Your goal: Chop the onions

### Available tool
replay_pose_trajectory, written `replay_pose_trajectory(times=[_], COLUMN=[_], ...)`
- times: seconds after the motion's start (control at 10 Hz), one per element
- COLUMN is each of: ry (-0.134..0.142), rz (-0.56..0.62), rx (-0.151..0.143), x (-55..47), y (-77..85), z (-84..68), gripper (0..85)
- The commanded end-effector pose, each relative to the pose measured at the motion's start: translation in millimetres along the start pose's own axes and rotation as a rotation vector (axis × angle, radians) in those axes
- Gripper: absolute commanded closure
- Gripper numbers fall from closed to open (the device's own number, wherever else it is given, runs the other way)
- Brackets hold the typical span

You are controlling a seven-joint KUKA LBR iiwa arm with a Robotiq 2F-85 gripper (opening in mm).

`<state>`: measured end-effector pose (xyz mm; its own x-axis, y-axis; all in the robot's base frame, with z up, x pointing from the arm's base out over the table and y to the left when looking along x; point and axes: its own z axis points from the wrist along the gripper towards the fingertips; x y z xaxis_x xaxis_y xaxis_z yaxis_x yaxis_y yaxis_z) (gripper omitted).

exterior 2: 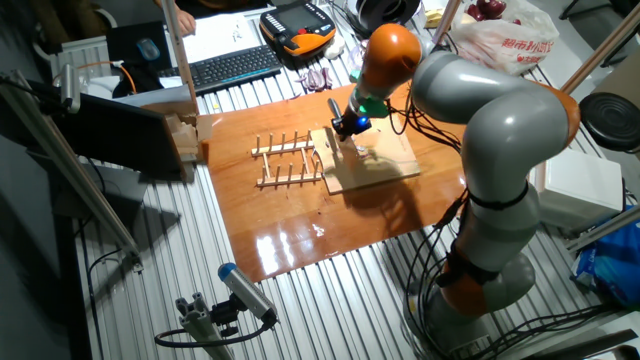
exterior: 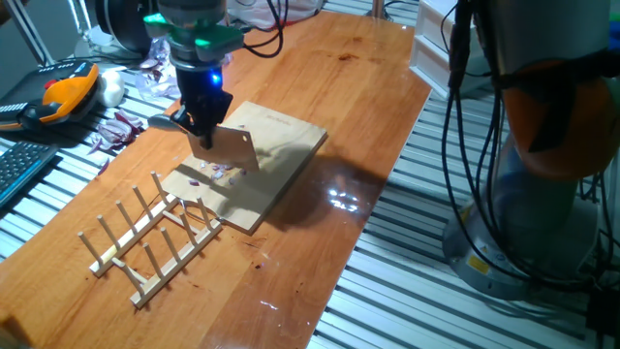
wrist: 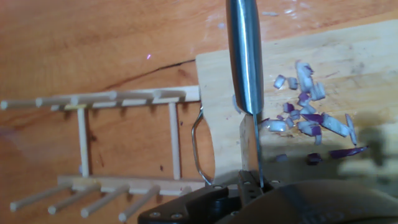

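Observation:
The onions [exterior: 219,174] are many tiny purple-white bits on the pale wooden board [exterior: 281,141]. My gripper [exterior: 204,124] is shut on a knife, whose flat blade [exterior: 233,148] hangs edge-down just above the bits and whose dark handle [exterior: 165,123] sticks out to the left. In the hand view the blade [wrist: 244,56] shows edge-on, and the onion bits [wrist: 306,117] lie just right of it on the board [wrist: 354,62]. The other fixed view shows my gripper [exterior 2: 345,126] over the board [exterior 2: 385,165].
A wooden peg rack [exterior: 155,233] lies against the board's left end; it also shows in the hand view [wrist: 124,143]. Dark purple peel scraps [exterior: 116,131], an orange teach pendant [exterior: 63,95] and a keyboard [exterior: 19,170] sit off the table's left. The table's right edge [exterior: 373,213] drops to metal slats.

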<state>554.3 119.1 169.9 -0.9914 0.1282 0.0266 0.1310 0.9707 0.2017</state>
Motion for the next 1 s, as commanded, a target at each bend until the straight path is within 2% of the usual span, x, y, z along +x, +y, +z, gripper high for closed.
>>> replay_pose_trajectory(times=[0.0,0.2,0.3,0.4,0.5,0.7,0.8,0.9], ry=[0.015,0.013,0.015,-0.003,-0.031,-0.083,-0.12,-0.152], rz=[-0.013,0.015,0.047,0.075,0.091,0.125,0.144,0.133], rx=[-0.01,-0.016,-0.037,-0.053,-0.05,-0.067,-0.079,-0.089], x=[0.0,0.0,0.0,0.0,-1.8,-4.3,-3.2,-1.5], y=[-0.1,-0.1,-0.1,-0.1,16.1,63.4,80.2,85.7], z=[-0.1,-0.1,-0.1,-0.1,0.7,-4.2,-4.9,-2.7], gripper=[85.0,85.0,85.0,85.0,85.0,85.0,85.0,85.0])
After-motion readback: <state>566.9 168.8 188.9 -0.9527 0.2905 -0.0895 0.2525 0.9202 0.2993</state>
